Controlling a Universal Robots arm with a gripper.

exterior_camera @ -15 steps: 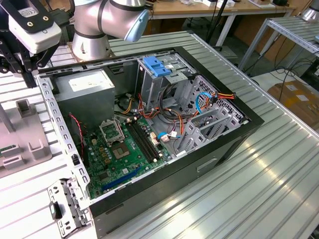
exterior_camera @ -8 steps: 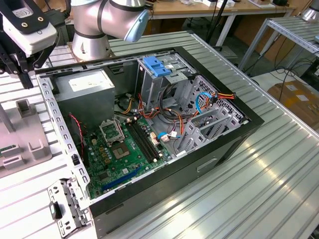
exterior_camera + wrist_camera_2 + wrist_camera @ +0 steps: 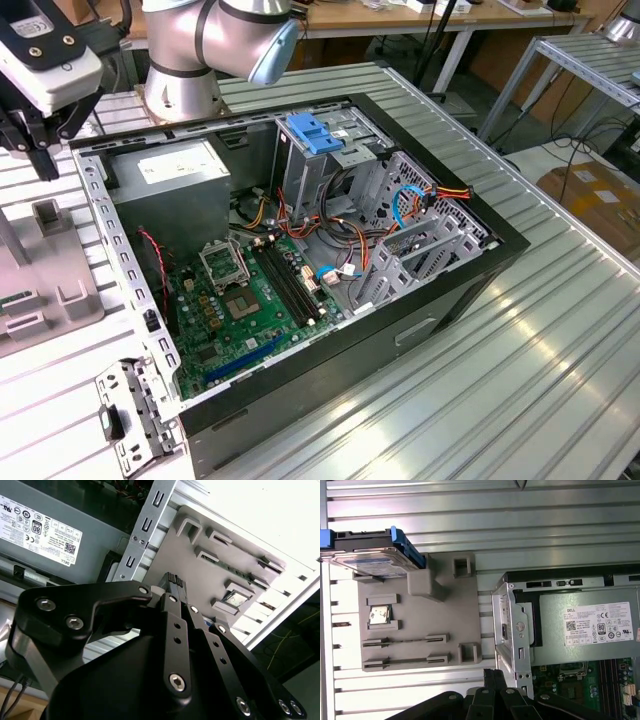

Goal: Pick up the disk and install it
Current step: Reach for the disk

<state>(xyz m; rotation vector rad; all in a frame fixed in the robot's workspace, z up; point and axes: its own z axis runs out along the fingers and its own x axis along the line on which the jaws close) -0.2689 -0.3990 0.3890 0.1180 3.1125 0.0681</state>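
Jaws: closed together, gripping nothing. Gripper point(image 3: 173, 581): hangs over the grey fixture plate point(image 3: 420, 625), just beside the open computer case point(image 3: 440, 310). Disk point(image 3: 372, 555): propped in a raised holder at one corner of the plate (blue rails showing), apart from the gripper. Power supply point(image 3: 590, 625): inside the case, at the end nearest the plate.

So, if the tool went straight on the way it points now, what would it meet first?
The tool would likely meet the grey plate beside the computer case; depth is unclear.
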